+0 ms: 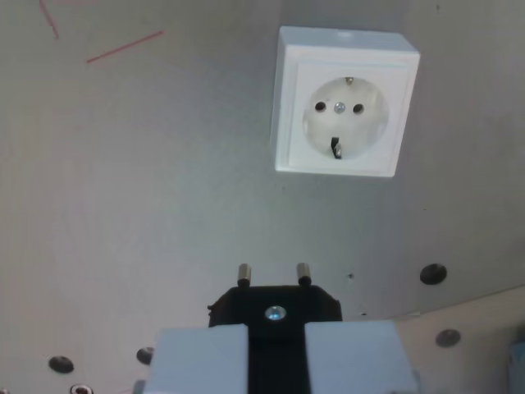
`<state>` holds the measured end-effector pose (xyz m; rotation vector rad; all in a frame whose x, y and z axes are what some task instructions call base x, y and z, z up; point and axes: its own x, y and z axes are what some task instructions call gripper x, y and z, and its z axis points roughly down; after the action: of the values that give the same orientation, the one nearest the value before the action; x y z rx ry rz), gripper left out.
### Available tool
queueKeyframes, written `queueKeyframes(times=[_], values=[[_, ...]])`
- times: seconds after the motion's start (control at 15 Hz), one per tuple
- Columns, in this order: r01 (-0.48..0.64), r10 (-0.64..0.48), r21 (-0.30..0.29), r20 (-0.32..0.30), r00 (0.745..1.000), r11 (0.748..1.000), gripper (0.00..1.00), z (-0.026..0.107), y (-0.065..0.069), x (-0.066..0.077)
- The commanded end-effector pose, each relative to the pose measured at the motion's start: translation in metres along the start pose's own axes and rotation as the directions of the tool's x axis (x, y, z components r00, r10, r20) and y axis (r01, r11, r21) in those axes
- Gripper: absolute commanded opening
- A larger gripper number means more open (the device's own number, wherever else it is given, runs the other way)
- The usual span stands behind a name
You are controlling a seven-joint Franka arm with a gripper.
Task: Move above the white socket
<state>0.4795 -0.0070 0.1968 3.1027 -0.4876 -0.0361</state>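
The socket (pixel 345 102) sits on the grey plate (pixel 148 189) in the upper part of the wrist view, right of centre. It is a white square box with a round recess, two dark pin holes either side of a small centre screw, and earth clips at the recess's top and bottom edges. Its whole outline is in view, though the depth of the recess is hard to read from here.

At the bottom edge, the gripper (pixel 276 353) is cut off by the frame; only two pale fingers (pixel 201 361) show, and their lower parts are out of sight. They are clamped on a black plug (pixel 275 308), one on each side of its body. The plug's two metal pins point up the picture, and a screw shines on its face. Most of its body is hidden between and behind the fingers.

The plug lies well below the socket and to the wrist view's left of it, apart from it.

The plate carries dark round holes (pixel 433 273) near the bottom. Thin red marks (pixel 123 48) show at top left. A paler surface (pixel 484 328) begins at the lower right corner; what stands at the far right edge there is too cut off to tell.
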Motion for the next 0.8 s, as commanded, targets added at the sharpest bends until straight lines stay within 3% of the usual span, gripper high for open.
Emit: queueKeyframes(times=[0.07,0.8], values=[[-0.035,0.036,0.01,-0.093,0.995,0.999,0.0,0.015,0.009,0.0],[-0.06,0.063,0.032,-0.101,0.993,0.998,0.0,0.052,0.027,0.005]])
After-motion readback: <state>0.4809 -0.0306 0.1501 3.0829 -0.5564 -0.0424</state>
